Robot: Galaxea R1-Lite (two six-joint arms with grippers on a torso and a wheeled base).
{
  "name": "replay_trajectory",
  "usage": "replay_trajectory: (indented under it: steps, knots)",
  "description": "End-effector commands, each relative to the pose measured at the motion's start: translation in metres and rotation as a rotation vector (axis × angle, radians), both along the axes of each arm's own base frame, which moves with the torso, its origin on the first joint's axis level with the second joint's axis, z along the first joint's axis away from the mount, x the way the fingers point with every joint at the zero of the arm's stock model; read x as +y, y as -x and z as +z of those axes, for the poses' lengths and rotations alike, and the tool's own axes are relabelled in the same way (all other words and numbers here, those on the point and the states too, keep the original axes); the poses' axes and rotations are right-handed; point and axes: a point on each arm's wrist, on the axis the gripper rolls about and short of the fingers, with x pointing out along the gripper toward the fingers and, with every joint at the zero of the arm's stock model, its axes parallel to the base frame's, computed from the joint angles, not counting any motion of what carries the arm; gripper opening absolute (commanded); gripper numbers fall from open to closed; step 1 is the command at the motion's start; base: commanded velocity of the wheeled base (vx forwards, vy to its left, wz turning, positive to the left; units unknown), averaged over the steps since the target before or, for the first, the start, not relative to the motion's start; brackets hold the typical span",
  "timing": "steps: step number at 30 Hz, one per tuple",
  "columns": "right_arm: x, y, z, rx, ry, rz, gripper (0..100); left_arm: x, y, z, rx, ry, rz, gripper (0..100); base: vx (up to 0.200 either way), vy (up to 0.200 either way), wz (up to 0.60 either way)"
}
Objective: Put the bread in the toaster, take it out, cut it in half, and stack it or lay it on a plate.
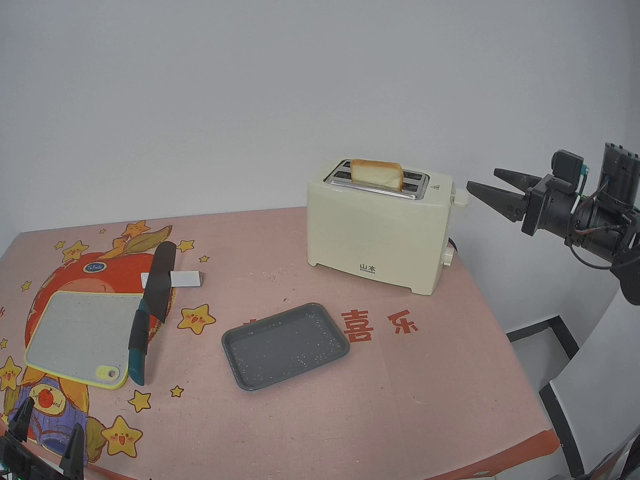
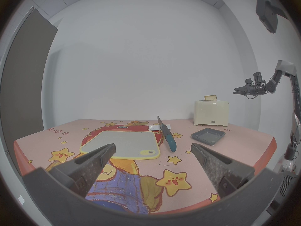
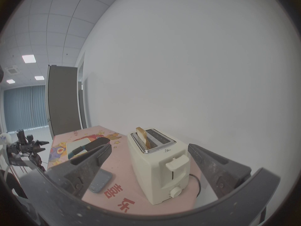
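Brown-crusted bread slice point(image 1: 377, 173) stood in cream plastic toaster point(image 1: 377, 241), upper centre.
Judged light and crumbly; its exposed top edge offered the hold. Right gripper point(image 1: 483, 179) and left gripper point(image 2: 152, 148) gaped empty.

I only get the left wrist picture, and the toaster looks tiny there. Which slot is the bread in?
Observer: In the toaster, the bread stands in the slot farther from the wall; the other slot is empty.
Operator: Has it a lever?
Observer: Yes, a lever on the end facing the right gripper, above a dial.
Operator: Pushed down?
Observer: No, it sits at the top of its track.
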Motion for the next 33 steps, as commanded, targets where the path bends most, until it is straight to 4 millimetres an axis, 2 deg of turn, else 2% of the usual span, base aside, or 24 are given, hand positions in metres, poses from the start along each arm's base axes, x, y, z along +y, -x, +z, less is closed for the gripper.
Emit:
replay_trajectory:
  steps: [1,8,9,12,16,21,25,28,33]
  knots:
    - [-0.004,0.013,-0.022,0.063,-0.058,-0.005,100,0.000,-0.001,-0.004,0.016,0.000,0.000,100,0.000,0.000,0.00]
    - [-0.007,0.032,-0.048,0.043,-0.078,0.023,100,0.000,-0.001,-0.004,0.016,0.000,0.000,100,0.000,0.000,0.00]
    - [-0.009,0.041,-0.056,0.048,-0.077,0.017,100,0.000,-0.001,-0.004,0.016,0.000,0.000,100,0.000,0.000,0.00]
    - [-0.010,0.043,-0.060,0.032,-0.085,0.014,100,0.000,-0.001,-0.004,0.016,0.000,0.000,100,0.000,0.000,0.00]
    - [-0.011,0.042,-0.064,0.075,-0.106,0.004,100,0.000,-0.001,-0.004,0.017,0.000,0.000,100,0.000,0.000,0.00]
    - [-0.021,0.040,-0.079,0.165,-0.078,-0.042,100,0.000,-0.001,-0.004,0.016,0.000,0.000,100,0.000,0.000,0.00]
    - [-0.037,0.036,-0.093,0.186,-0.053,-0.105,100,0.000,-0.001,-0.004,0.016,0.000,0.000,100,0.000,0.000,0.00]
    - [-0.042,0.026,-0.101,0.185,-0.048,-0.128,100,0.000,-0.001,-0.004,0.017,0.000,0.000,100,0.000,0.000,0.00]
    - [-0.038,0.008,-0.115,0.156,-0.047,-0.119,100,0.000,-0.001,-0.004,0.016,0.000,0.000,100,0.000,0.000,0.00]
